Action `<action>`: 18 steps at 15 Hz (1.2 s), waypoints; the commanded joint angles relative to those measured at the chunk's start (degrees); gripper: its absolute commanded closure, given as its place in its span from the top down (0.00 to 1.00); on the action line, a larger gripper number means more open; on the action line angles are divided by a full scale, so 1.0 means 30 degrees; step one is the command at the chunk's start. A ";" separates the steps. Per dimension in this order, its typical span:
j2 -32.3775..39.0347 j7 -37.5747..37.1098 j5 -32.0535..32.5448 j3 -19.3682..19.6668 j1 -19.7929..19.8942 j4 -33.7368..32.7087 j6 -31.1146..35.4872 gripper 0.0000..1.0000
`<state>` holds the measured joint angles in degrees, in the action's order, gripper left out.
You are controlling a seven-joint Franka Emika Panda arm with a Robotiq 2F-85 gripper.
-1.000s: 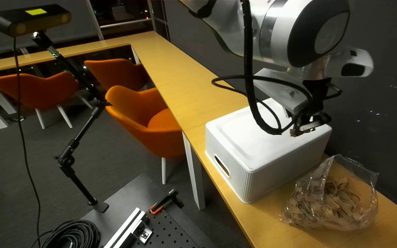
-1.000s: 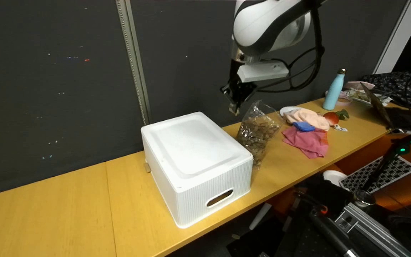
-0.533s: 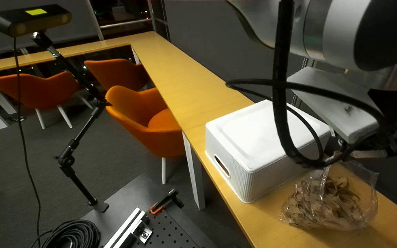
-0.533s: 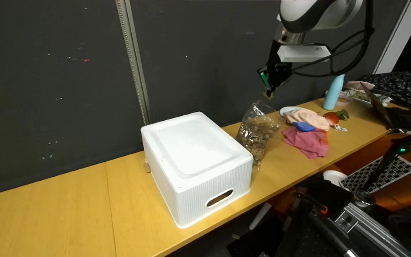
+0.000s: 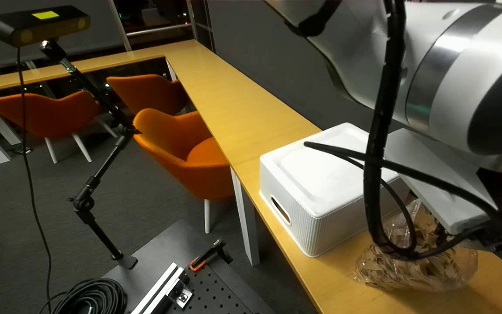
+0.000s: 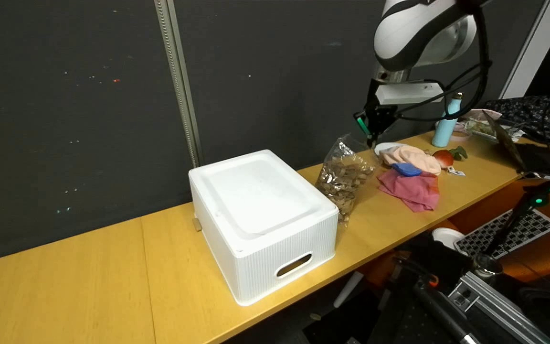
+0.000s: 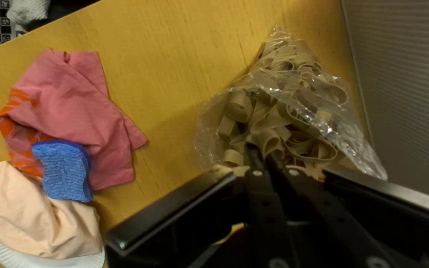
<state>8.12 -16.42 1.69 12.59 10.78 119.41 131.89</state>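
My gripper [image 6: 372,141] is above the table next to the open top of a clear plastic bag [image 6: 344,186] full of tan curled bands. In the wrist view, its fingertips [image 7: 264,154] are close together over the bag [image 7: 289,108]. A tan band [image 7: 266,140] curls at the tips and seems pinched between them; its lower part is hidden. In an exterior view the bag [image 5: 412,270] shows partly behind the cable and wrist camera mount, which hide most of the fingers.
A white ribbed box [image 6: 260,196] stands beside the bag. On the bag's other side lie a pink cloth [image 6: 413,191], a blue sponge [image 6: 406,169], a peach cloth [image 6: 411,156] on a white plate [image 6: 387,145], and a blue bottle [image 6: 444,125]. A dark wall [image 6: 265,86] stands behind.
My gripper has moved from above the gap between box and bag to the cloth side of the bag. It rose, then came lower. Bag and box have not moved.
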 commanded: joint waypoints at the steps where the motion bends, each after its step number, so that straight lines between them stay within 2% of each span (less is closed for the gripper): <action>1: 0.1624 0.0084 -0.0114 -0.0101 -0.0044 -0.1351 0.0002 0.01; 5: 0.2805 0.0361 -0.0156 0.0009 0.0058 -0.1848 0.0382 0.01; 6: 0.3006 0.0363 -0.0155 0.0024 0.0052 -0.1932 0.0487 0.29; 7: 0.3084 0.0375 -0.0236 0.0018 0.0061 -0.1965 0.0510 0.30; 13: 0.1649 0.0909 -0.1491 -0.0485 -0.0089 -0.0693 0.1214 0.73; 16: 0.0085 0.1462 -0.0782 -0.0345 -0.0268 -0.0410 0.0425 0.94; 17: -0.0318 0.1493 -0.0457 -0.0272 -0.0311 -0.0567 -0.0081 0.99; 18: -0.0694 0.1586 -0.0123 -0.0235 -0.0309 -0.0813 -0.0652 1.00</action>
<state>11.64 -13.33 -0.91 11.48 10.04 116.02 133.73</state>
